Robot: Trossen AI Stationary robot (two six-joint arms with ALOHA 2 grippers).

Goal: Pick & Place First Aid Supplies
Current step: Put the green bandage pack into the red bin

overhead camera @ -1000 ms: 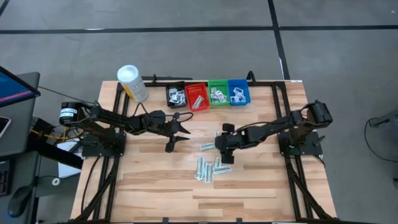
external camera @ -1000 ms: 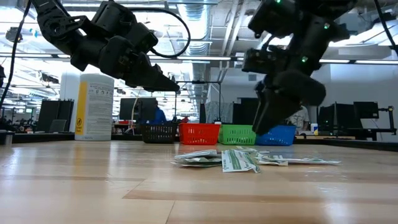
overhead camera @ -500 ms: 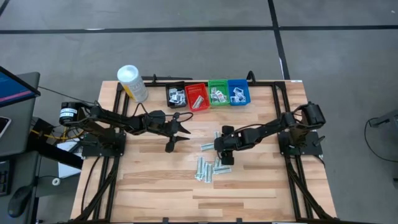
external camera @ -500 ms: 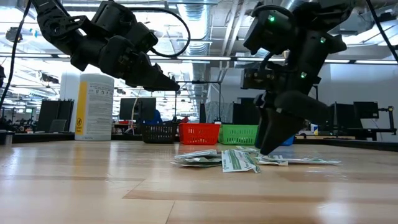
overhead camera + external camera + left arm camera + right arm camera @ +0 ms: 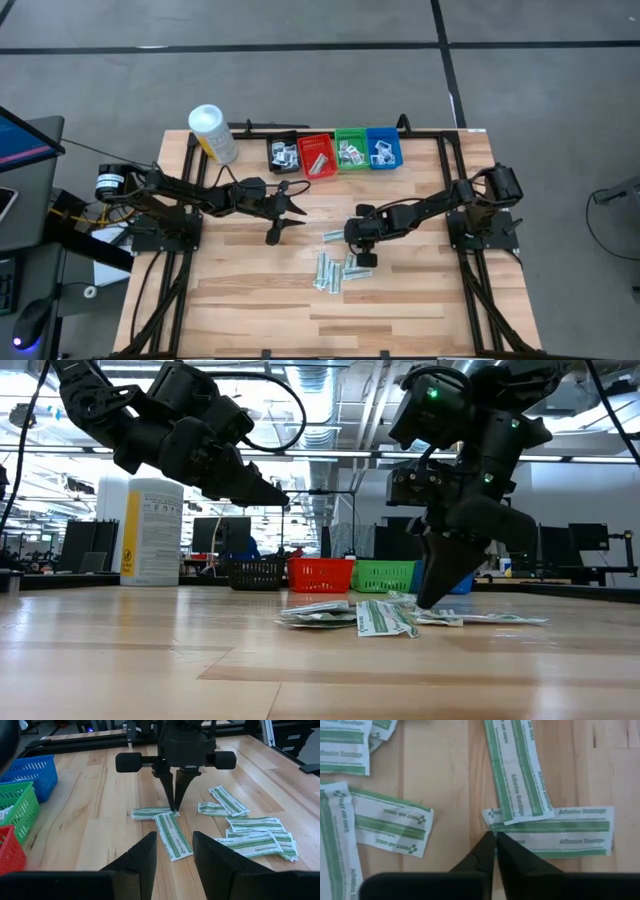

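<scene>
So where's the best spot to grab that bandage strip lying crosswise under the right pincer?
Probably by its bare end corner, coming straight down from above. The crosswise strip lies flat on the table, so only an edge gives purchase, and another strip overlaps it further along. The right pincer already sits shut at that corner.

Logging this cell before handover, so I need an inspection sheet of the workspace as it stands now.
Surface: wooden table, bare patches.
Job's things: green-striped bandage strips loose mid-table; more packets in the bins.
Clutter: white canister at the far left corner.
Grippers: right gripper shut, tips down at one strip's end; left gripper open, raised, empty.
Cables: black cable on the left arm.
Surroundings: monitor, grey floor.
</scene>
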